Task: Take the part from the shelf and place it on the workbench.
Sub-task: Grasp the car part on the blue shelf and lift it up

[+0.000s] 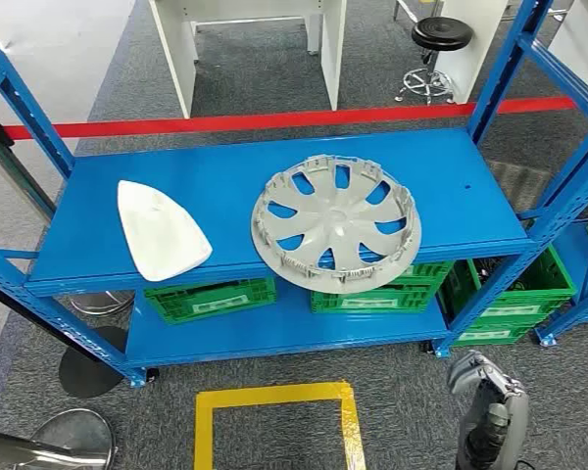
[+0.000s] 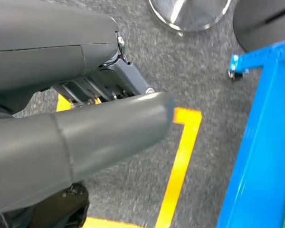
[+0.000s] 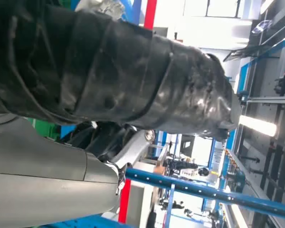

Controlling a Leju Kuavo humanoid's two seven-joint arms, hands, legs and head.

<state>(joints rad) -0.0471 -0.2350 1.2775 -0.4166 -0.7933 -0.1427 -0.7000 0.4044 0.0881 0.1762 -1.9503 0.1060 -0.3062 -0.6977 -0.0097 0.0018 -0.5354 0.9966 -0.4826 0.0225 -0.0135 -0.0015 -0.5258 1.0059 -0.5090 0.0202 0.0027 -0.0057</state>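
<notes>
You are at the reaching step: the wheel cover (image 1: 336, 222) lies untouched on the blue shelf (image 1: 454, 186), your right hand (image 1: 489, 411) hangs low holding nothing, so next raise it to the rim.

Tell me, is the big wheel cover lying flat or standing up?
Lying flat. The wheel cover rests on the blue shelf, its spokes and round rim facing up.

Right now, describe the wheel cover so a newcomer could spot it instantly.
Find the blue shelf rack; on its top deck, right of centre, lies the wheel cover, overhanging the front edge. It is round, silver-grey, with spoke openings, unlike the plain white triangular part to its left.
</notes>
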